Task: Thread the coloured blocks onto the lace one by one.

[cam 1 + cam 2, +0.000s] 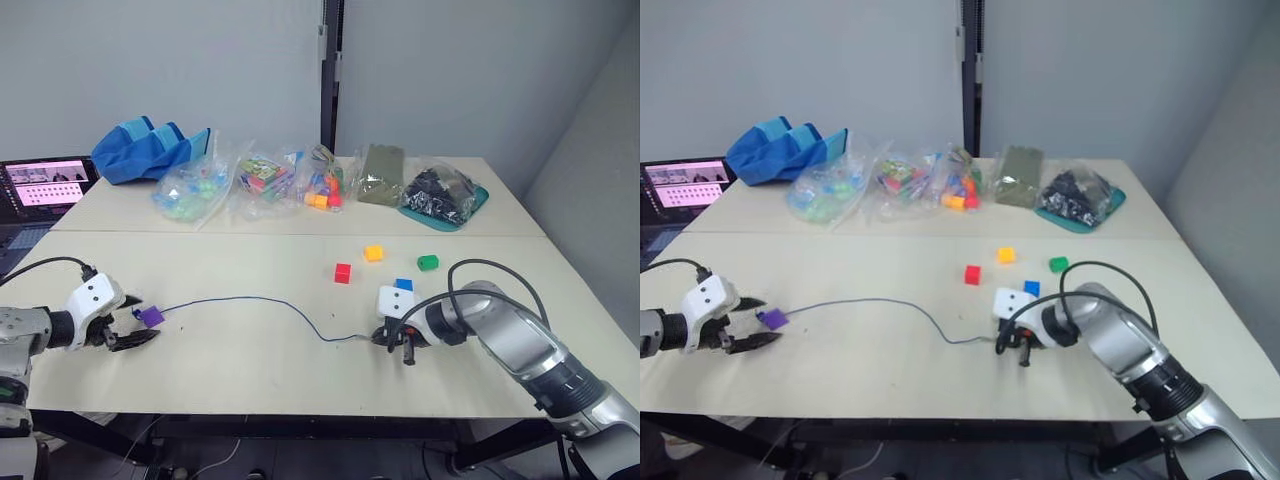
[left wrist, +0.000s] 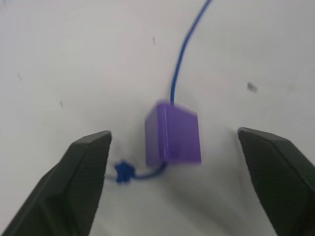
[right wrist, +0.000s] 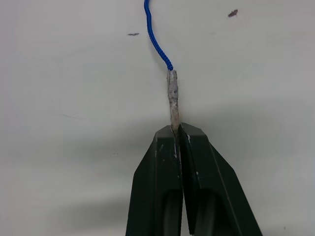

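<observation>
The counter (image 1: 250, 360) is plain cream-white, and across it runs the dark-blue lace (image 1: 260, 300) with a pale grey tip (image 3: 173, 98) nipped between the black fingers of the right pincer (image 3: 178, 132); a purple block (image 2: 173, 132) sits on the lace between the black fingers of the left pincer (image 2: 174, 147), beside a small blue knot (image 2: 123, 172). Loose on the counter are a red block (image 1: 343, 272), an orange-yellow block (image 1: 373, 253), a green block (image 1: 428, 262) and a blue block (image 1: 403, 285). At twelve o'clock lie a blue cloth bag (image 1: 150, 148), clear bags of mixed bright toys (image 1: 265, 180) and a teal tray (image 1: 470, 210) of black pieces.
</observation>
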Robot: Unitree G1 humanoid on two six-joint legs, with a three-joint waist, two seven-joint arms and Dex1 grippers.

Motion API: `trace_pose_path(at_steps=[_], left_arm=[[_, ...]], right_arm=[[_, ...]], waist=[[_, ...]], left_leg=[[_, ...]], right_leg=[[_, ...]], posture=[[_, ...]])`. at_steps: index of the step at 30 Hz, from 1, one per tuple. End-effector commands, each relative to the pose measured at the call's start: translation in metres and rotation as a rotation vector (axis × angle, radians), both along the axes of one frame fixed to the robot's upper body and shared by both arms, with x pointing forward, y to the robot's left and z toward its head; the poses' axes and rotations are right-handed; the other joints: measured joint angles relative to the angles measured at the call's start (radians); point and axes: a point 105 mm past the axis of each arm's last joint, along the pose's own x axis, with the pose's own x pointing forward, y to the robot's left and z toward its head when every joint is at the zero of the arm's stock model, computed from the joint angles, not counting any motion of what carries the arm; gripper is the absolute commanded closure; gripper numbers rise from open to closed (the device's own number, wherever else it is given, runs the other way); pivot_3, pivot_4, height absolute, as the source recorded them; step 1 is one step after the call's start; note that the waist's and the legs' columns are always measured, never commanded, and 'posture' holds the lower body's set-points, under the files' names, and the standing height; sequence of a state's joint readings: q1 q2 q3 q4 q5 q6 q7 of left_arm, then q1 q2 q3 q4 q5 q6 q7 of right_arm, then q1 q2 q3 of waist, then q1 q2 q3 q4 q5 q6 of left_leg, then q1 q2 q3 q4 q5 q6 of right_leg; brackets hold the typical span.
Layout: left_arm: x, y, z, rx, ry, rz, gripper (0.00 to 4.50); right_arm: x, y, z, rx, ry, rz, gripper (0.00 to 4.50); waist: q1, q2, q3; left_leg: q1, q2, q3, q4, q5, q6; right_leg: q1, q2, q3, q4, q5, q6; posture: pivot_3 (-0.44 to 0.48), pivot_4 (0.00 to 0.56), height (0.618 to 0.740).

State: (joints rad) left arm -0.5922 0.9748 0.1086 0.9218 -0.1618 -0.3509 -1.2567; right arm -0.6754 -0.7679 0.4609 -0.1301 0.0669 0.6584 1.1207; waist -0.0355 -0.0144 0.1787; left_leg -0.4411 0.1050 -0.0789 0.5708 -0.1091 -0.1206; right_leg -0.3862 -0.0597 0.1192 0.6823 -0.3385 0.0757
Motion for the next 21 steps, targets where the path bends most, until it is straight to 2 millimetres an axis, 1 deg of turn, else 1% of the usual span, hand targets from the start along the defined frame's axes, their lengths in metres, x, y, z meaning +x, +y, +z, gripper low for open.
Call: trace_pose_path(at_steps=[1, 2, 3, 6, 7, 9, 11, 13, 16, 18, 21], left_arm=[[0.012, -0.022, 0.052, 0.016, -0.233, -0.113, 0.02], [0.014, -0.027, 0.056, 0.009, -0.244, -0.136, 0.02], [0.017, -0.042, 0.059, -0.026, -0.238, -0.191, 0.02], [0.018, -0.077, 0.06, -0.094, -0.202, -0.322, 0.02], [0.018, -0.083, 0.06, -0.103, -0.192, -0.346, 0.02], [0.016, -0.13, 0.046, -0.148, -0.127, -0.502, 0.02], [0.01, -0.168, 0.035, -0.177, -0.086, -0.629, 0.02], [0.008, -0.193, 0.031, -0.217, -0.09, -0.694, 0.02], [0.001, -0.23, 0.013, -0.258, -0.049, -0.8, 0.02], [-0.001, -0.24, 0.006, -0.26, -0.032, -0.828, 0.02], [-0.008, -0.266, -0.013, -0.289, 0.03, -0.881, 0.02]], right_arm=[[0.005, 0.002, 0.015, 0.015, -0.057, 0.013, 4.5], [0.005, 0.001, 0.015, 0.015, -0.057, 0.012, 4.5], [0.005, 0.001, 0.016, 0.016, -0.057, 0.01, 4.5], [0.003, 0.001, 0.017, 0.02, -0.056, 0.008, 4.5], [0.003, 0.002, 0.018, 0.022, -0.055, 0.008, 4.5], [-0.001, 0.004, 0.018, 0.018, -0.045, 0.021, 4.5], [-0.003, 0.006, 0.019, 0.017, -0.036, 0.036, 4.5], [-0.006, 0.008, 0.019, 0.016, -0.026, 0.048, 4.5], [-0.011, 0.008, 0.02, 0.003, -0.009, 0.067, 4.5], [-0.012, 0.008, 0.02, -0.004, -0.003, 0.07, 4.5], [-0.016, 0.007, 0.018, -0.021, 0.003, 0.073, 4.5]], waist=[[0.008, -0.001, 0.0], [0.009, -0.001, 0.0], [0.009, -0.001, 0.0], [0.012, -0.001, 0.0], [0.012, -0.001, 0.0], [0.012, -0.001, 0.0], [0.016, -0.001, 0.0], [0.017, -0.001, 0.0], [0.011, -0.001, 0.0], [0.005, -0.001, 0.0], [-0.001, -0.001, 0.0]], left_leg=[[0.0, 0.0, 0.0, 0.0, 0.0, 0.0], [0.0, 0.0, 0.0, 0.0, 0.0, 0.0], [0.0, 0.0, 0.0, 0.001, 0.0, 0.0], [0.0, 0.0, 0.0, 0.0, 0.0, 0.0], [0.0, 0.0, 0.0, 0.0, 0.0, 0.0], [0.0, 0.0, 0.0, 0.0, 0.0, 0.0], [-0.001, 0.0, 0.0, 0.001, 0.0, 0.0], [-0.001, 0.0, 0.0, 0.002, 0.0, 0.0], [-0.001, 0.0, 0.0, 0.003, 0.0, 0.0], [-0.001, 0.0, -0.001, 0.003, 0.0, 0.0], [-0.001, 0.0, -0.001, 0.003, 0.0, 0.0]], right_leg=[[0.0, 0.0, 0.0, 0.0, 0.0, 0.0], [0.0, 0.0, 0.0, 0.0, 0.0, 0.0], [0.0, 0.0, 0.001, 0.0, 0.0, 0.0], [0.0, 0.0, 0.001, 0.0, 0.0, 0.0], [0.0, 0.0, 0.001, 0.0, 0.0, 0.0], [0.0, 0.0, 0.001, 0.0, 0.0, 0.0], [0.001, 0.0, 0.0, 0.0, 0.0, 0.0], [0.001, 0.0, 0.001, 0.0, 0.0, 0.0], [0.001, 0.0, 0.001, 0.0, 0.0, 0.0], [0.001, 0.0, 0.001, 0.001, 0.0, 0.0], [0.001, 0.0, 0.001, 0.001, 0.0, 0.0]], posture=[[0.0, 0.15, 0.74], [0.0, 0.15, 0.74], [0.0, 0.15, 0.74], [0.0, 0.15, 0.74], [0.0, 0.15, 0.74], [0.0, 0.15, 0.74], [0.0, 0.15, 0.74], [0.0, 0.15, 0.74], [0.0, 0.15, 0.74], [0.0, 0.15, 0.74], [0.0, 0.15, 0.74]])
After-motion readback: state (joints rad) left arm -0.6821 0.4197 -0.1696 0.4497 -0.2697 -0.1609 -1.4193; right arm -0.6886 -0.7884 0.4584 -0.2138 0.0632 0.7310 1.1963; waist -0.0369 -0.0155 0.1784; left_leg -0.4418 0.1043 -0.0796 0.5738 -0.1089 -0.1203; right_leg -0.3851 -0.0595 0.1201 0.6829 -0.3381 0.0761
